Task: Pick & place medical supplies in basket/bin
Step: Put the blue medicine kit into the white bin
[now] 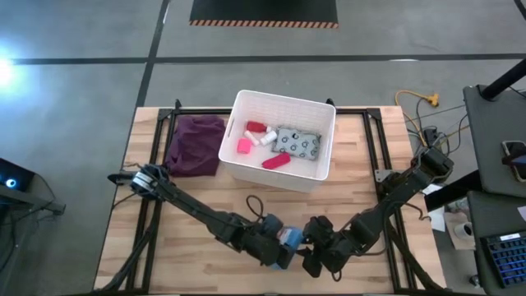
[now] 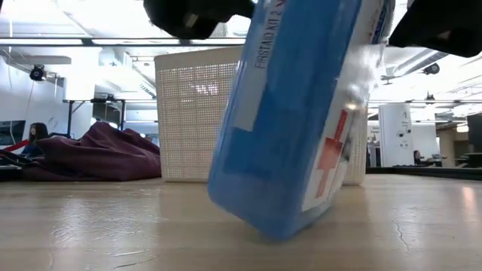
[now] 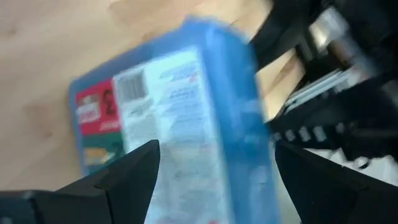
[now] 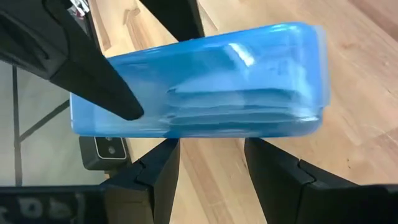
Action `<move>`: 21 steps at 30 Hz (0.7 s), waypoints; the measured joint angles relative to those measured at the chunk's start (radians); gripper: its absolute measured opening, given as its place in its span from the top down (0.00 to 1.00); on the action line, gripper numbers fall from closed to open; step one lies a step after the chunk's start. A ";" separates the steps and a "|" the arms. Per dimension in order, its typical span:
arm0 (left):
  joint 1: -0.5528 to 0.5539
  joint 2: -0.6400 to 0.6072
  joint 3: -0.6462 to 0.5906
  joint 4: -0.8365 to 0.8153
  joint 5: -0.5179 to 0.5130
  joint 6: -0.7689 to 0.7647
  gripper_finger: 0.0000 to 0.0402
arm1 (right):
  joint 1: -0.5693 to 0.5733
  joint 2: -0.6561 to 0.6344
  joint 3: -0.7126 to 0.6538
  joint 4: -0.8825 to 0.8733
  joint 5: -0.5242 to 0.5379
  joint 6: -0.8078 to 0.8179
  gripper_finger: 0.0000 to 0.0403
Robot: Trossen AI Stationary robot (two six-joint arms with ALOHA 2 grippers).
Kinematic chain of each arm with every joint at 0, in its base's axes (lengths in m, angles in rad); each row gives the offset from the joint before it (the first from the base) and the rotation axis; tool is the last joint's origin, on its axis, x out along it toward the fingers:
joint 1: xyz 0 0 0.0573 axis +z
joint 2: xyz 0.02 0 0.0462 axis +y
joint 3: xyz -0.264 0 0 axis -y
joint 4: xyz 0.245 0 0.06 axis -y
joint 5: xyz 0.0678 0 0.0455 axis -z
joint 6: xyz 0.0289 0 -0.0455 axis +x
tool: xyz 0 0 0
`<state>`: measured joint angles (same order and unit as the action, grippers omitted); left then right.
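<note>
Gripping a blue-white plastic first-aid box with a red cross [image 2: 301, 113], the left end effector [image 1: 283, 247] holds it tilted, one lower corner above the wooden desk [image 1: 205, 197] near the front edge. The right end effector [image 1: 316, 251] sits just beside the box, fingers [image 4: 155, 174] parted and not closed on it. Farther back, the large white ribbed plastic bin [image 1: 316, 177] contains a grey-green patterned packet [image 1: 297, 144] and pink and red items, with a purple cloth [image 1: 196, 144] beside it.
</note>
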<state>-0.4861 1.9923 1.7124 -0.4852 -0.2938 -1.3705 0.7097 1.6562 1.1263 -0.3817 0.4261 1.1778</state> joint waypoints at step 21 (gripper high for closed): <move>-0.005 -0.007 0.008 -0.073 0.084 0.035 0.25 | -0.044 -0.006 0.045 -0.007 -0.011 -0.070 0.57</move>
<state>-0.4911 1.9851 1.7209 -0.5580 -0.2096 -1.3357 0.6653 1.6501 1.1713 -0.3882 0.4151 1.1082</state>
